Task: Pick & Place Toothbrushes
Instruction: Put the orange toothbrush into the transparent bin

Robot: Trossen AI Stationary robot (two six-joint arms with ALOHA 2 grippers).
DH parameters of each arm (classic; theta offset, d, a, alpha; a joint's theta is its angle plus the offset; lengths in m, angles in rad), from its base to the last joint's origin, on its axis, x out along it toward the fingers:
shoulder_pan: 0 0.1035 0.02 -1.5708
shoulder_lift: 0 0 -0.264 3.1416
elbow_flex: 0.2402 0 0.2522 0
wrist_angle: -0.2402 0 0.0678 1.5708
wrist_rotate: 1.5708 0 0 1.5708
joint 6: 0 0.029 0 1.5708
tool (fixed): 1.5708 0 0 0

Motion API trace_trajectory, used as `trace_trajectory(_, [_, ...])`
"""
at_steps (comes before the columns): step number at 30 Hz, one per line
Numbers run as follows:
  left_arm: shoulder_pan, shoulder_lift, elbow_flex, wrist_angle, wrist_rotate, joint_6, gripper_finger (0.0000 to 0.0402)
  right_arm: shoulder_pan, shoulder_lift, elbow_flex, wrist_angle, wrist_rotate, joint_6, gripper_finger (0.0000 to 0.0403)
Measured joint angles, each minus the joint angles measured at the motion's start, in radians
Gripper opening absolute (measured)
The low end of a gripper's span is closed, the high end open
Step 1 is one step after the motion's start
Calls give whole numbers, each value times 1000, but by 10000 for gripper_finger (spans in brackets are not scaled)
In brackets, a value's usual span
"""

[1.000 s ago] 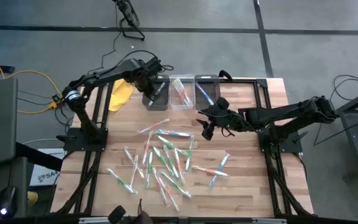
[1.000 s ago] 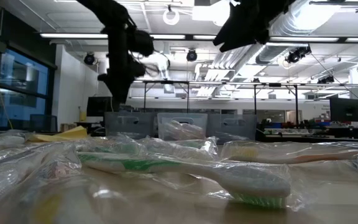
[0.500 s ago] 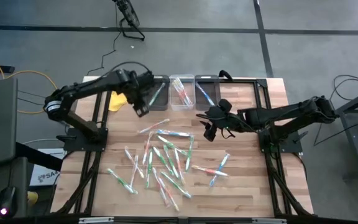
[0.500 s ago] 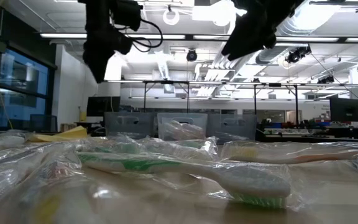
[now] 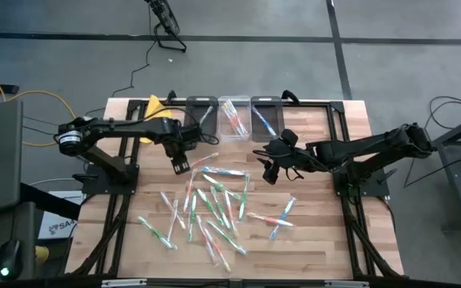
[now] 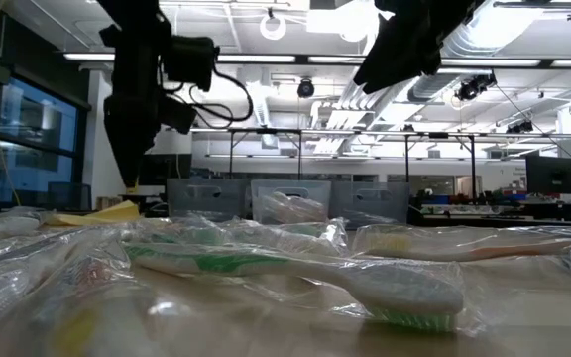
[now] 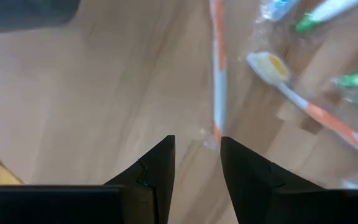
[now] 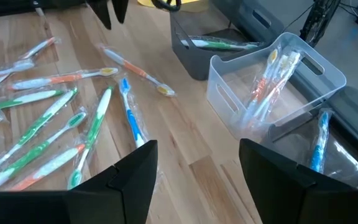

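Left gripper (image 5: 180,164) has just swung off the bins and down to the far-left edge of the toothbrushes (image 5: 210,204) heap on the table (image 5: 326,240). Fingers are parted a bit with nothing between them, tips right over an orange-and-white brush (image 7: 217,74). I read that as one drop done and the next pick lining up.

Right gripper (image 5: 269,170) hasn't budged, hanging spread wide and empty just past the pile.

At the far edge, the bins. The dark left bin (image 8: 201,53) has a green brush, the clear middle bin (image 8: 272,87) a few orange/red ones, and the right bin (image 8: 337,155) a blue one. Yellow cloth (image 5: 158,106) sits beside them. Most of the brushes are left on the table.
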Motion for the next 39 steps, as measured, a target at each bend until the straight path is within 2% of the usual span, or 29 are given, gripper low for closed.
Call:
trace_trajectory(8, [2, 0, -119, 177, 16, 8, 124, 0, 0, 0, 0, 0, 0, 220])
trace_trajectory(23, [1, 10, -181, 277, 57, -36, 124, 0, 0, 0, 1, 0, 0, 220])
trace_trajectory(27, [-45, 25, -181, 286, 71, -30, 124, 0, 0, 0, 1, 0, 0, 220])
trace_trajectory(34, [-139, 66, -181, 285, -41, -54, 124, 0, 0, 0, 10, 0, 0, 220])
trace_trajectory(39, [-142, 113, -175, 291, -46, -78, 124, 0, 0, 0, 9, 0, 1, 220])
